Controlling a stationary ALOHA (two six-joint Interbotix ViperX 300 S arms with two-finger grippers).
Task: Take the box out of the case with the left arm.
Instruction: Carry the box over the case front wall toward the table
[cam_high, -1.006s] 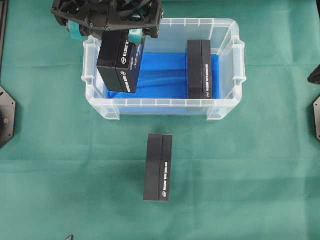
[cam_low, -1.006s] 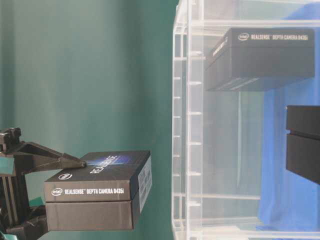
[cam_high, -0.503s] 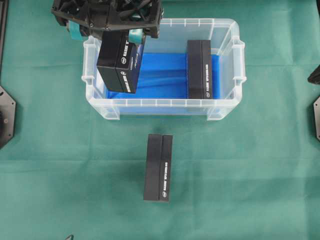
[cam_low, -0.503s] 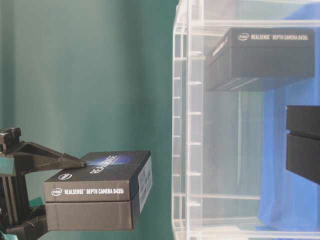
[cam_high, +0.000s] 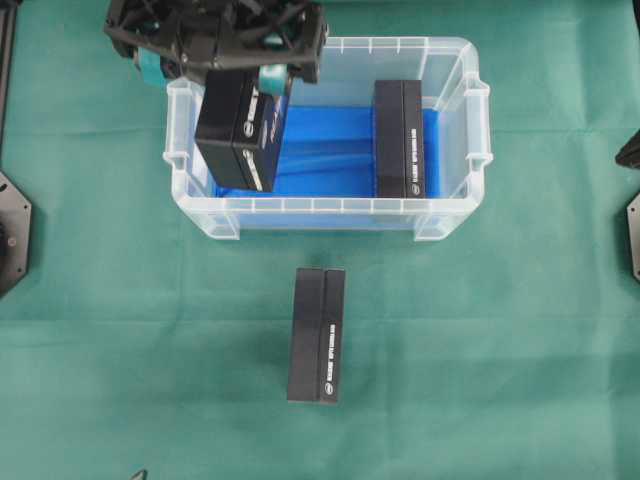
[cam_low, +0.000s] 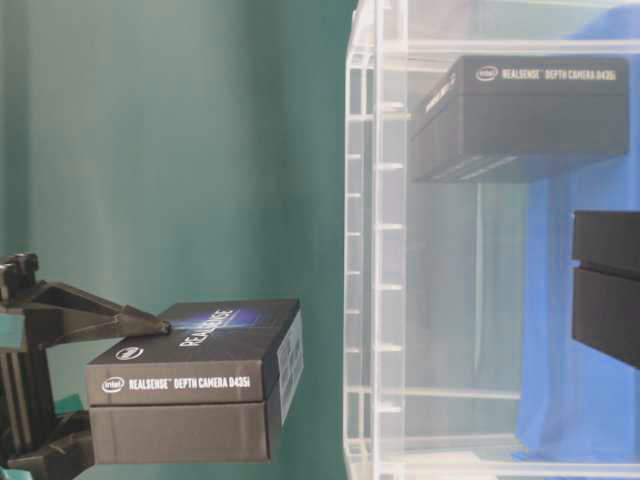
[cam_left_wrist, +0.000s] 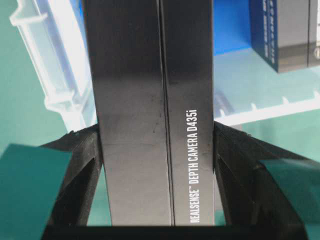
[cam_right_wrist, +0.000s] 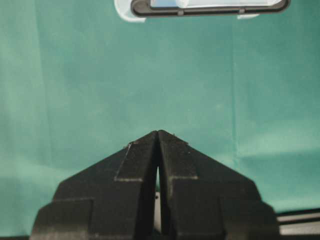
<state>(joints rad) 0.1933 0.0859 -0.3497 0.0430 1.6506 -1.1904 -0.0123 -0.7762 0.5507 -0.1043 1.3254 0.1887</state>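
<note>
Overhead exterior view shows the left pincer clamped across the broad faces of a black box, holding it raised over the left end of the case. The box's long axis runs from the pincer toward the near wall, slightly tilted, so it hangs lengthwise out from the fingers. Getting clear looks to depend on carrying it over the near rim onto the green worktop. A second box remains inside; a third lies outside. The right pincer is closed, empty, well apart.
</note>
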